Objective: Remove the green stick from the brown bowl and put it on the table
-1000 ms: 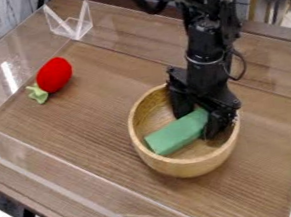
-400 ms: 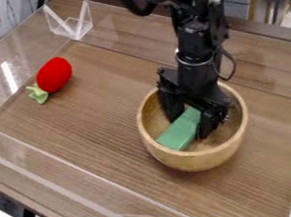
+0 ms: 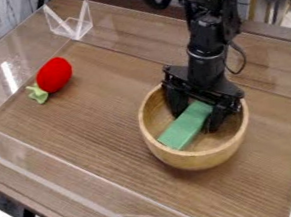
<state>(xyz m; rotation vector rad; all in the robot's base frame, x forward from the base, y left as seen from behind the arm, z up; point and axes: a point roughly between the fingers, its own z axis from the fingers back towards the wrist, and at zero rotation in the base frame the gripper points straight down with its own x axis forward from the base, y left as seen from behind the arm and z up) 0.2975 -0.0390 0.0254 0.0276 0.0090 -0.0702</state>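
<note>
The brown bowl (image 3: 167, 151) sits on the table (image 3: 95, 117) at the centre right. Inside it lies the green stick (image 3: 185, 130), tilted against the bowl's inner wall. My gripper (image 3: 202, 107) reaches down into the bowl from above, its black fingers (image 3: 177, 99) spread open on either side of the stick's upper end. I cannot tell whether the fingers touch the stick.
A red ball-like object (image 3: 55, 73) with a small green stem lies at the left of the table. Clear plastic walls (image 3: 70, 25) run along the table's edges, with a clear stand at the back left.
The bowl and stick shifted slightly right with the arm. The gripper stays open inside the bowl over the stick.
</note>
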